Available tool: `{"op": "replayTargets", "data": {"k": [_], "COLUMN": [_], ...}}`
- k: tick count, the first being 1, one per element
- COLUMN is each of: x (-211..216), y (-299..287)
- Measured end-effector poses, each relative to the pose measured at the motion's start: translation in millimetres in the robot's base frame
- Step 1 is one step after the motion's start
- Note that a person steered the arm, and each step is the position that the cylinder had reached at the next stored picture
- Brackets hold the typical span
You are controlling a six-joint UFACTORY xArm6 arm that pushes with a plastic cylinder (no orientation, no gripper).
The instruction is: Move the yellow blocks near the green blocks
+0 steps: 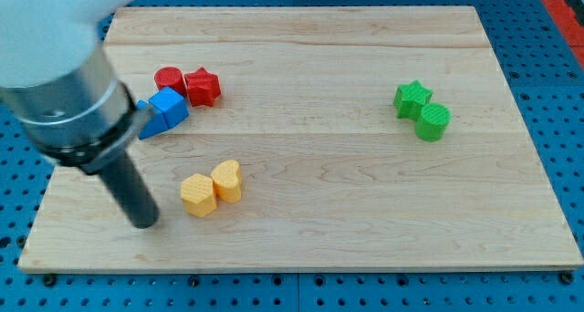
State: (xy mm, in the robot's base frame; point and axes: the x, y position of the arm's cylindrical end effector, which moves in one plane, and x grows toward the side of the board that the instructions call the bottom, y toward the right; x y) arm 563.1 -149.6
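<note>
Yellow hexagonal block and yellow heart block touch, just right of my tip, which grasps nothing. Green star block and green cylinder block lie far right.

Your arm's upper body runs off the view's top-left, blurred — it hides part of the blue blocks, whose shapes you cannot tell.
</note>
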Motion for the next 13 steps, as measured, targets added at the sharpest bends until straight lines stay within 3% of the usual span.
{"op": "replayTargets", "data": {"k": [2,4,5,6,9,11,12,13], "x": [-44.8,-53.3,-49.5,-81.2,-125.7,-121.2,-155.7,-153.7], "y": [120.3,114.8,68.4,71.6,251.1,198.1,204.8,227.5]}}
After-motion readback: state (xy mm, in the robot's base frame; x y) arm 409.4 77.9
